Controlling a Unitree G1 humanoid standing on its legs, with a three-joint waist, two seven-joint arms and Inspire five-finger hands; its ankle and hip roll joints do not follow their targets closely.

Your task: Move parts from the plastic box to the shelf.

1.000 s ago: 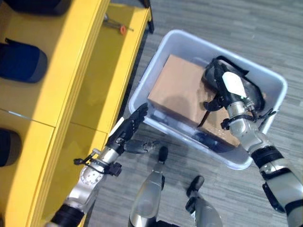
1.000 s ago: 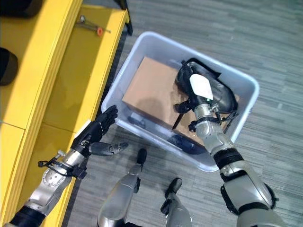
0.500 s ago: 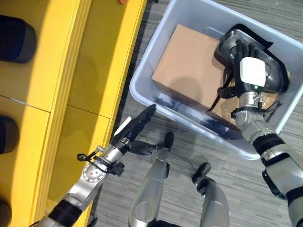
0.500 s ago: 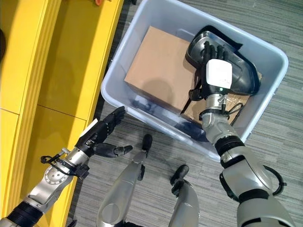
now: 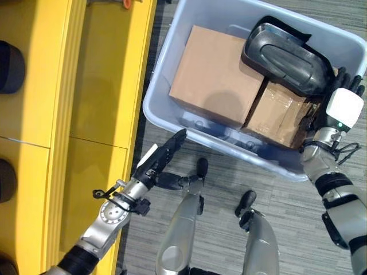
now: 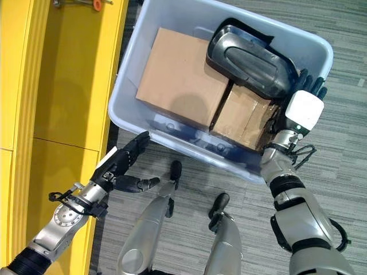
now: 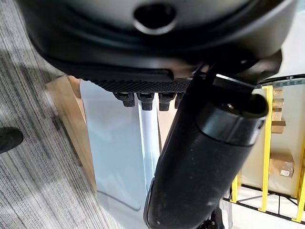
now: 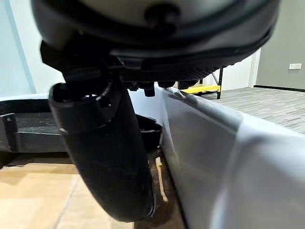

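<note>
**Right hand at bin rim, part in the box**

My right hand (image 6: 302, 109) sits at the near corner of the translucent plastic box (image 6: 133, 74), fingers straight, gripping nothing. The glossy black moulded part (image 6: 248, 59) lies tilted across two matte cardboard cartons (image 6: 179, 77) inside. My left hand (image 6: 117, 166) hovers relaxed, fingers extended, between the box and the yellow shelf (image 6: 63, 86).

The box (image 5: 162, 86) is set on the floor (image 5: 287, 206), just right of the shelf (image 5: 103, 97). In it two cartons (image 5: 212, 74) (image 5: 278, 114) are laid side by side, touching, and the part (image 5: 284, 57) is rested across their far edges, against the far wall
</note>
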